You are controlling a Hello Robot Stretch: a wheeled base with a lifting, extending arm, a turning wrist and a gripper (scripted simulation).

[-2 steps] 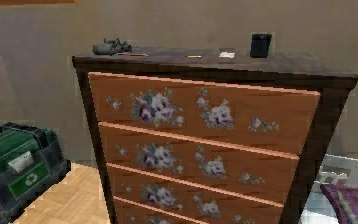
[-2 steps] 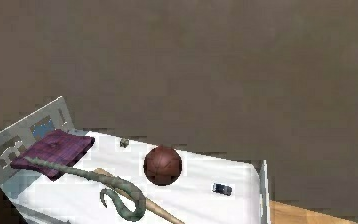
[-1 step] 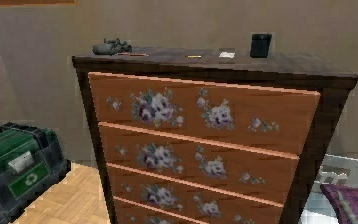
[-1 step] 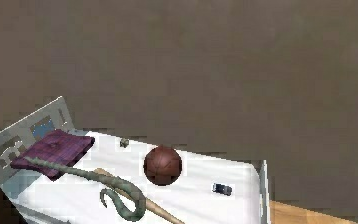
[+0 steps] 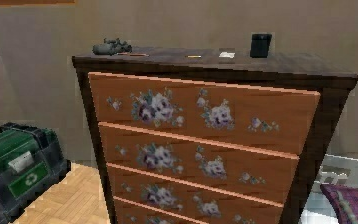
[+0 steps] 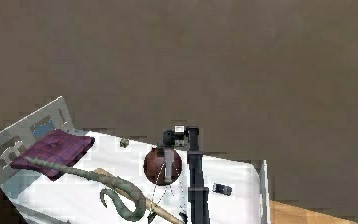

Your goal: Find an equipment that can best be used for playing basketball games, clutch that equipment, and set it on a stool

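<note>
**A:** Out to the arm's side, what is hidden nearest in?

**B:** The arm (image 6: 197, 190) rises from the bottom edge and covers a strip of the white bed (image 6: 242, 178). A grey-green curved thing (image 6: 122, 198) lies on the bed near that edge. I cannot make out what it is.

**A:** And the ball?

**B:** The ball (image 6: 157, 166) lies on the bed just left of the arm. It is round and dark reddish brown, with thin dark lines across it. The gripper (image 6: 168, 150) reaches down across it. I cannot tell how the jaws stand, nor whether the gripper holds anything.

**A:** Farther out?

**B:** A small dark thing (image 6: 221, 188) right of the arm is too small to name. A purple cloth (image 6: 55, 153) lies toward the bed's left end, with a grey-brown wall (image 6: 187, 60) behind.

**A:** Ahead?

**B:** A green and black bin (image 5: 22, 170) is cut by the left edge. The dresser (image 5: 202, 135) has flowered drawers, and the bottom edge cuts off the lowest one. On its top are a dark grey lump (image 5: 110, 46) and a black block (image 5: 260, 45), neither clear.
</note>
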